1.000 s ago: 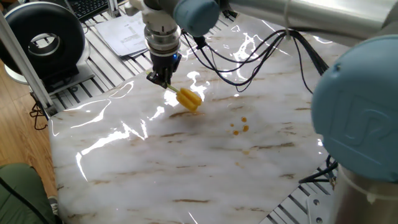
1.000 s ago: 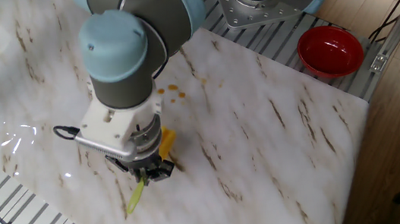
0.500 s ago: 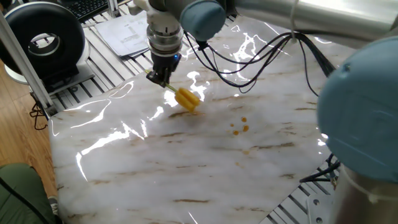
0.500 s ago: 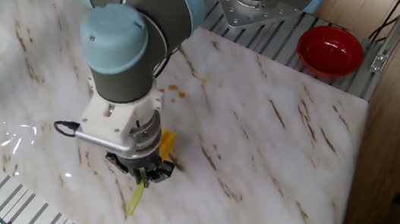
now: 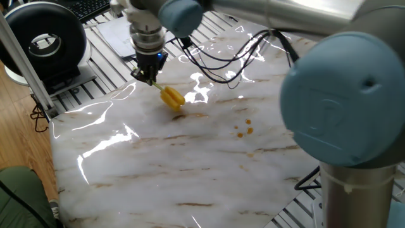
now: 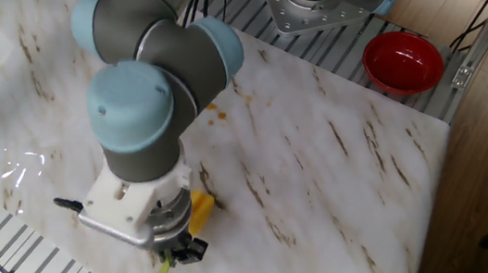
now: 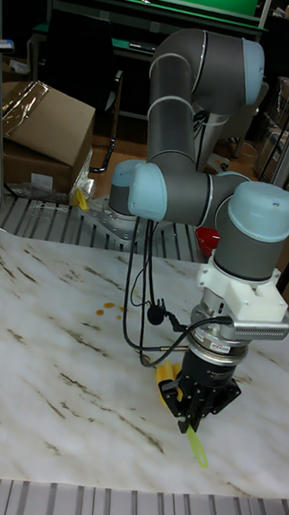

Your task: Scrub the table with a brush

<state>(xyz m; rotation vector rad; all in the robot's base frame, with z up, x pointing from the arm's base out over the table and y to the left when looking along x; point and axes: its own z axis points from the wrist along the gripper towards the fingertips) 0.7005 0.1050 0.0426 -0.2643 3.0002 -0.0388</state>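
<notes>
Since the earlier frames the gripper (image 5: 147, 74) and the brush (image 5: 169, 95) have moved together across the table (image 5: 190, 164), away from the orange stains (image 5: 243, 130) and closer to the table edge next to the grey slatted frame (image 6: 16, 253). Compared with one second ago, the yellow head is further from the stains.

Nearest in the tall fixed view, the pale green handle tip (image 7: 199, 452) sticks out below the gripper (image 7: 200, 408), over the marble. The fingers are closed on the handle of the brush (image 7: 167, 388), which is tilted, with the yellow head down on the table just beside the gripper. In the other fixed view the head (image 6: 199, 209) shows beside the wrist and the handle end points toward the slatted frame.

Further back, a red bowl (image 6: 403, 61) stands on the frame beyond the table corner, well apart from the brush.
</notes>
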